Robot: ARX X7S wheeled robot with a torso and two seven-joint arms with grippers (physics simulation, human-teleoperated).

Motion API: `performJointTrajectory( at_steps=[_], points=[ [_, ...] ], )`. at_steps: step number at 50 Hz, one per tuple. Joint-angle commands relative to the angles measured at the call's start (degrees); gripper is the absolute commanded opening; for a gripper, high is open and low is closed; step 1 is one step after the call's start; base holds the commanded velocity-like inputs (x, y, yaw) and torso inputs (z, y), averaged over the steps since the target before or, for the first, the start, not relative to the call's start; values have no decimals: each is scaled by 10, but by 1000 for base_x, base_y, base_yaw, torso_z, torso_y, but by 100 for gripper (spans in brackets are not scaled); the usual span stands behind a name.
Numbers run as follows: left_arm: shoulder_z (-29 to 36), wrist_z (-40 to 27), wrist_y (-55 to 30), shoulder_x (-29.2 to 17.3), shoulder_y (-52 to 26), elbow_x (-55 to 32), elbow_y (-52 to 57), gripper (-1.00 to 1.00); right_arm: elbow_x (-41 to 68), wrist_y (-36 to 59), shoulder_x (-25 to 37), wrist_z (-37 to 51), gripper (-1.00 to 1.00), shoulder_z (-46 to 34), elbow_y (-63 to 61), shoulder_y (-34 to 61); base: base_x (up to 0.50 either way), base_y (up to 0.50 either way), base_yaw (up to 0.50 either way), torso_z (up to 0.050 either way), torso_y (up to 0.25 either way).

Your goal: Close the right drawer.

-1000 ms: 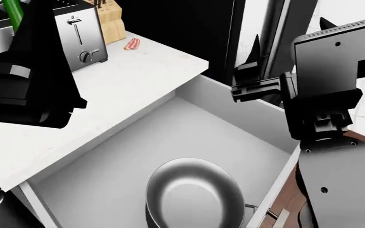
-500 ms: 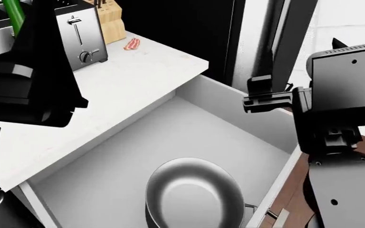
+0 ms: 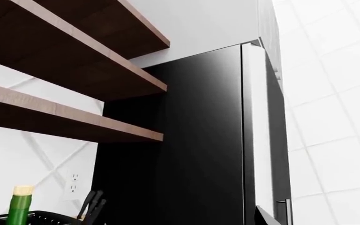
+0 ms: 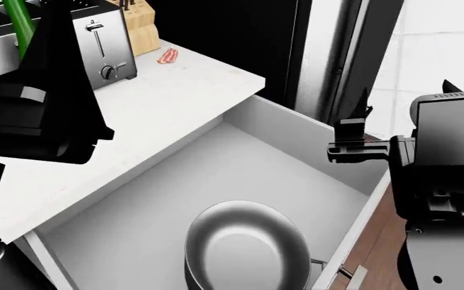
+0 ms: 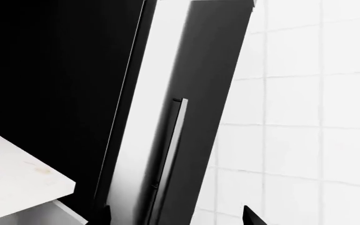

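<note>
The right gripper (image 4: 359, 130) hung above the far right corner of the right drawer (image 4: 240, 175), a wide, shallow white drawer with a plain light grey inside. Its black fingers (image 4: 364, 103) pointed up and away from the drawer, touching nothing; in the right wrist view only two dark tips (image 5: 250, 215) showed at the frame's edge, set apart with part of a refrigerator and tiled wall between them, so the gripper looked spread, though the view was too partial to be sure. The drawer stood pulled well out from under the white stone tabletop (image 4: 135, 115), its inside fully exposed. A round, shiny steel pan (image 4: 246, 248) lay in the drawer's near part, reaching past the bottom of the head view.

Beyond the right gripper rose a tall black refrigerator (image 5: 61, 93) with a long grey bar handle (image 5: 170, 140), beside a white tiled wall (image 5: 305, 117).

The left gripper (image 4: 51, 78) was a large black silhouette held high over the tabletop at the left; I could not tell whether it was spread or closed. Behind it on the tabletop stood a steel toaster (image 4: 103, 45), a light wooden knife block (image 4: 139, 27), a green bottle (image 4: 14, 15), and a small strip of bacon (image 4: 167, 57). Brown wooden shelves (image 3: 73, 42) hung on the wall above.
</note>
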Motion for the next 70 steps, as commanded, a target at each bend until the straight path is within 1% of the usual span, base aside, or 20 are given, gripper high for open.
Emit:
performJointTrajectory(
  at_steps=[1, 9, 27, 36, 46, 70],
  points=[
    [3, -1, 4, -1, 0, 2, 1, 100, -12, 4, 0, -4, 100, 12, -9, -22, 0, 0, 0, 0, 0],
    [5, -2, 6, -3, -1, 2, 0, 100, -18, -6, -1, -9, 100, 22, -2, -44, 0, 0, 0, 0, 0],
    [9, -4, 1, 3, -11, -4, -3, 100, -18, -54, -14, -25, 100, 104, 29, -101, 0, 0, 0, 0, 0],
    [12, -1, 12, -3, 4, 9, -4, 100, -15, -89, -24, -27, 100, 146, 43, -141, 0, 0, 0, 0, 0],
    [17, 0, 13, 1, 5, 14, -8, 100, -5, -128, -37, -29, 100, 184, 67, -177, 0, 0, 0, 0, 0],
    [16, -3, 21, -11, 3, 10, -3, 100, 17, -184, -55, -28, 100, 232, 116, -214, 0, 0, 0, 0, 0]
  ],
)
